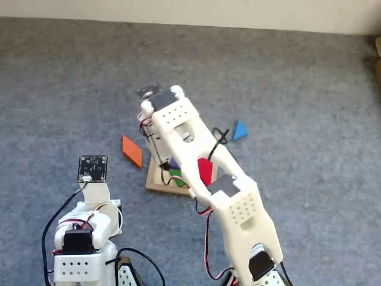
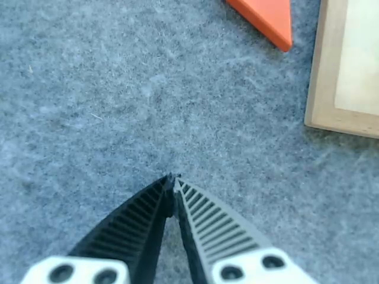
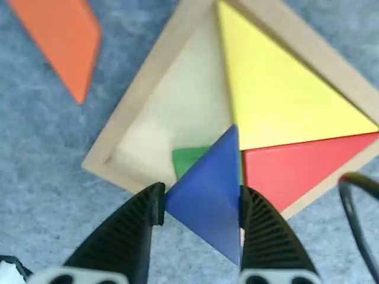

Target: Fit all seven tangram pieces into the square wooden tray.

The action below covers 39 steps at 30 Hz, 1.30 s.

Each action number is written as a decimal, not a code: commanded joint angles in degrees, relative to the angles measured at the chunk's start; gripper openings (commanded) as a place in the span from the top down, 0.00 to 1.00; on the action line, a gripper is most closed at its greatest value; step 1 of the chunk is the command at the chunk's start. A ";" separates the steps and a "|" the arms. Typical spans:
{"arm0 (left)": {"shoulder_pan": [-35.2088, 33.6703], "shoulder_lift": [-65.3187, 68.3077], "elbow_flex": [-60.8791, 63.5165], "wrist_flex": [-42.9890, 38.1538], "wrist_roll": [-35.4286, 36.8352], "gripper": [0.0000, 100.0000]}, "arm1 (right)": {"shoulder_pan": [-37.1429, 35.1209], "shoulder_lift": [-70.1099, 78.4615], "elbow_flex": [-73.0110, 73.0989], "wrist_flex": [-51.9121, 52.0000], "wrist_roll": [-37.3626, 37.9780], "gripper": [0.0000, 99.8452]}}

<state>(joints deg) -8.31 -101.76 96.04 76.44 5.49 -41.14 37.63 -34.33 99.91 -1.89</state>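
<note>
Triangle (image 3: 208, 192), blue, clamped in right pincer (image 3: 201, 198) over tray (image 3: 146, 86) edge.

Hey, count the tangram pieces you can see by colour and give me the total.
Orange piece: 1
Yellow piece: 1
Red piece: 1
Green piece: 1
Blue pieces: 2, the dark blue triangle in the right hand and the light blue triangle lying loose
Total: 6

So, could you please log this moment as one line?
right gripper shut on dark blue triangle over tray | left gripper shut | in tray: yellow triangle, red piece, green piece | outside: orange parallelogram, light blue triangle
</note>
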 commanded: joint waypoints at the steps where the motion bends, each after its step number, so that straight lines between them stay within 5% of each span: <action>1: -1.01 -2.86 1.10 0.09 -0.44 0.99 | -2.42 -4.53 -0.31 0.92 -0.62 0.91; 17: -1.01 -2.86 1.10 0.09 -0.44 0.99 | -6.46 -4.26 -0.04 -3.12 -14.33 0.91; 39: -1.01 -2.86 1.10 0.09 -0.44 0.99 | -7.69 -4.70 6.37 -9.27 -14.24 0.91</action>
<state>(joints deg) -8.31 -101.76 96.04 76.44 5.49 -48.35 37.63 -27.91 93.05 -16.04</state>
